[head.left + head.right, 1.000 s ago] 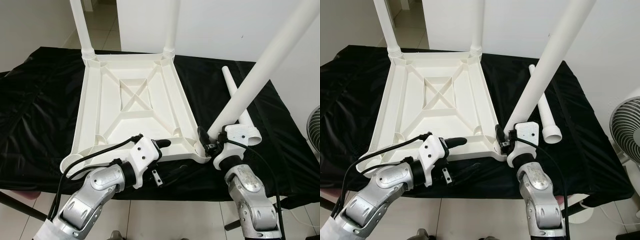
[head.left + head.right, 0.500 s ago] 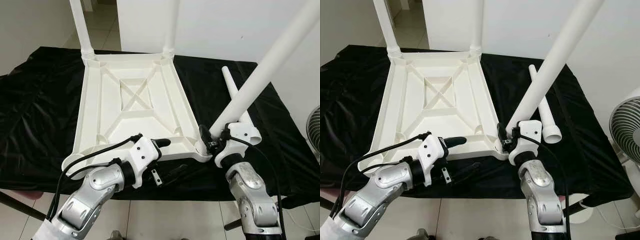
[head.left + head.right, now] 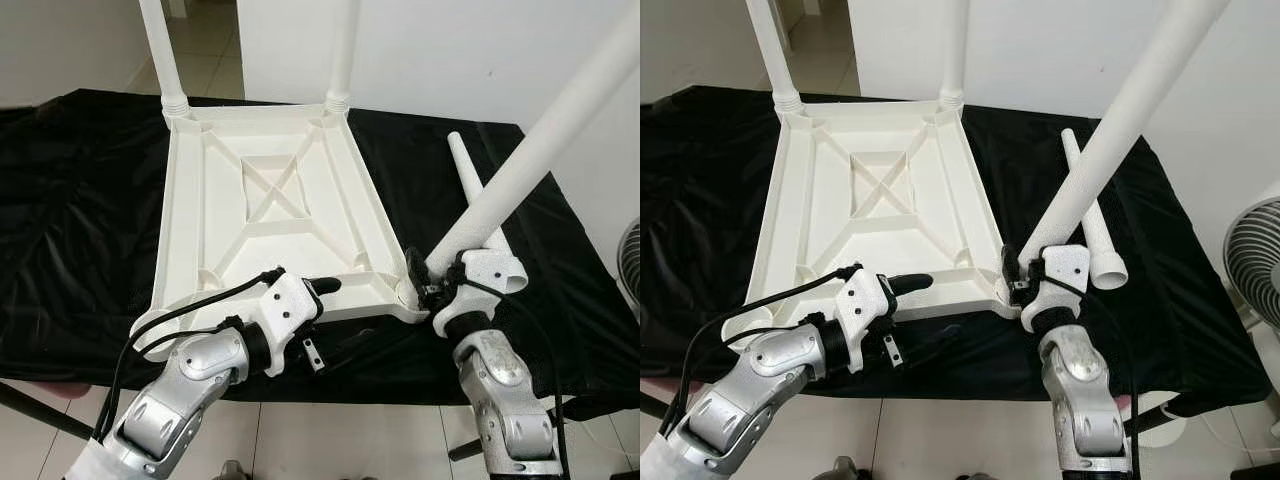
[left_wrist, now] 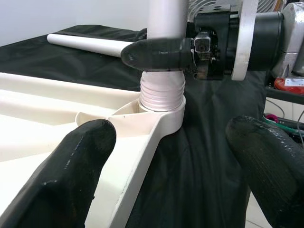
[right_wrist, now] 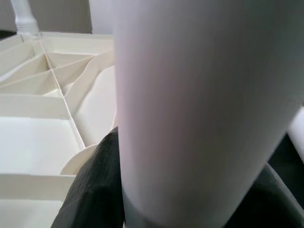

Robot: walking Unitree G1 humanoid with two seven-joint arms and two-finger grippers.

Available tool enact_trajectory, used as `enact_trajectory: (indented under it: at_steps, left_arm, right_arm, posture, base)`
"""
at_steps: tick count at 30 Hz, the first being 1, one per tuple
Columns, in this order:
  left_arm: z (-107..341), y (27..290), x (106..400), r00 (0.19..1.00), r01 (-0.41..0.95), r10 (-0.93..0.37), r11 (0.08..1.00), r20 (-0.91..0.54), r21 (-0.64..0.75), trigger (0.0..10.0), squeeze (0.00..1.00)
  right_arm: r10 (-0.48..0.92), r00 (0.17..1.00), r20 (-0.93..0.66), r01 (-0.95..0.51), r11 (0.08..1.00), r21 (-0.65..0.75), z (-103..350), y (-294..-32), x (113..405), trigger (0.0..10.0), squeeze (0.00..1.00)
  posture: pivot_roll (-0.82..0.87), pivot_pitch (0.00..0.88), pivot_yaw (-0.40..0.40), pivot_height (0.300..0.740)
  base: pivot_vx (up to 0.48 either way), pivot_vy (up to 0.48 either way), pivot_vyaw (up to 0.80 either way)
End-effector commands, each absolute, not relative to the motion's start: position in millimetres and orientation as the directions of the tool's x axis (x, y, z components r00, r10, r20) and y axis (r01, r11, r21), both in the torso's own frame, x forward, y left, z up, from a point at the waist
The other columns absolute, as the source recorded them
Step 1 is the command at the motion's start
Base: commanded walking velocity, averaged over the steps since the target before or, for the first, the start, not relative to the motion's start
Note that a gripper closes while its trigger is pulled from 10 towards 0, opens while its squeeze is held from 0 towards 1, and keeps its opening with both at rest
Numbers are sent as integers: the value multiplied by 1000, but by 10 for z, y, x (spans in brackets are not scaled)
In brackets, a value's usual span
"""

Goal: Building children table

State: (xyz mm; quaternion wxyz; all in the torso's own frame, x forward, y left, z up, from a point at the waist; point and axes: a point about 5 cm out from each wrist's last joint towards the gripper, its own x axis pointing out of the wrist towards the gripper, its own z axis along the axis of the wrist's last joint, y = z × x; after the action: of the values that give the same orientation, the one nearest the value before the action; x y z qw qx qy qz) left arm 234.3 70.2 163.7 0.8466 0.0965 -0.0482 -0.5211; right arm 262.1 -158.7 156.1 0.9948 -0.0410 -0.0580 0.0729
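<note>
Upturned tabletop [image 3: 270,200] on the black-draped worktop [image 3: 80,220], sockets up. Right gripper [image 3: 428,290], jaws clamped on the tilted leg [image 3: 520,170], seating its threaded end in the near corner socket [image 4: 164,111]. Left gripper [image 4: 166,156], jaws apart, beside that corner, likely to brace.

Right claw [image 4: 164,52] grips white leg [image 4: 164,71] threaded into tabletop corner socket [image 4: 159,111].
</note>
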Motion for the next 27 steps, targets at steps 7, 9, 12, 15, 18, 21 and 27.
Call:
enact_trajectory:
  at_steps: [7,9,12,15,18,21,27]
  left_arm:
    - [1649,710,2326,437,880,-899,421,-26,218,10000,0]
    - [1650,712,2326,437,880,-899,422,-27,218,10000,0]
    - [1651,718,2323,438,880,-899,422,-28,219,10000,0]
    - [1654,723,2319,439,879,-898,422,-30,221,10000,0]
    - [1656,739,2314,444,877,-895,427,-31,221,10000,0]
    - [1657,741,2311,444,876,-895,427,-31,222,10000,0]
    - [1666,737,2323,442,877,-896,425,-30,224,10000,0]
  right_arm:
    - [142,989,-38,-145,984,-103,1376,-1657,2729,10000,0]
    - [144,989,-36,-147,983,-108,1379,-1663,2745,10000,0]
    - [147,989,-35,-150,983,-107,1384,-1670,2779,10000,0]
    - [139,989,-56,-141,990,-22,1332,-1677,2786,10000,0]
    - [103,989,-106,-89,987,131,1197,-1713,2752,10000,0]
    - [78,989,-128,-48,975,219,1155,-1738,2741,10000,0]
    - [46,991,-127,-19,977,211,1160,-1781,2744,10000,0]
  posture:
    - [93,120,-25,740]
    - [93,120,-25,740]
    - [96,124,-21,740]
    - [99,124,-22,740]
    - [104,127,-22,740]
    - [104,126,-22,740]
    - [99,126,-16,740]
  base:
    - [0,0,0]
    - [0,0,0]
    - [0,0,0]
    - [0,0,0]
    - [0,0,0]
    - [0,0,0]
    - [0,0,0]
